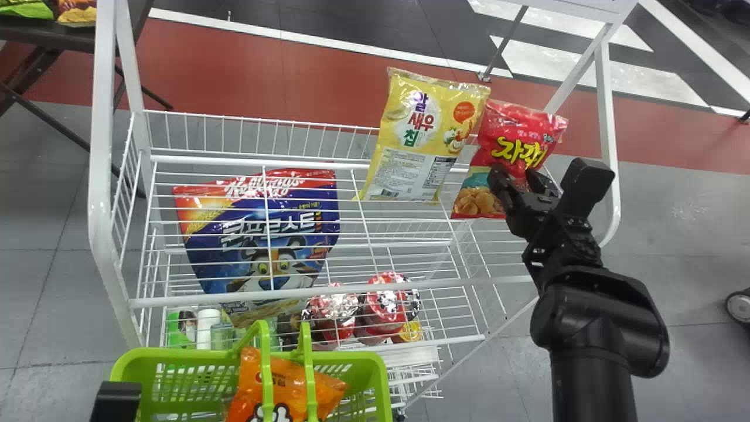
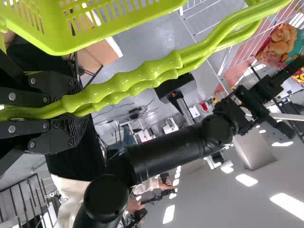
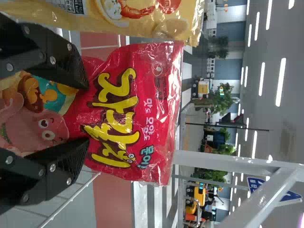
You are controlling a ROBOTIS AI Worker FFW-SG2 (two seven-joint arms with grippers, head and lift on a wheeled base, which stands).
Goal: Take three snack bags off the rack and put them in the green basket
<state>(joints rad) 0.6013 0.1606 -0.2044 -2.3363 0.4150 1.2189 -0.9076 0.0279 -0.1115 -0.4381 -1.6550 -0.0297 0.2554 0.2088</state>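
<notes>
Right arm, nearest the head camera, has its end effector at the red bag, its 2 fingers apart on either side of it, not clamped on the bag. Left end effector is closed round the handles of the basket, at the near side of the rack.

Of the 3 bags wanted, 1 seems done: an orange bag lies in the basket, under the handles. That leaves 2, by my count. The red bag looks like number 2, but it is on the rack, so it doesn't count yet; it has to be gripped, lifted clear and carried over. Number 3 could be the yellow bag just beside it, or the blue bag seen through the wires, so the job is roughly 1/3 through
</notes>
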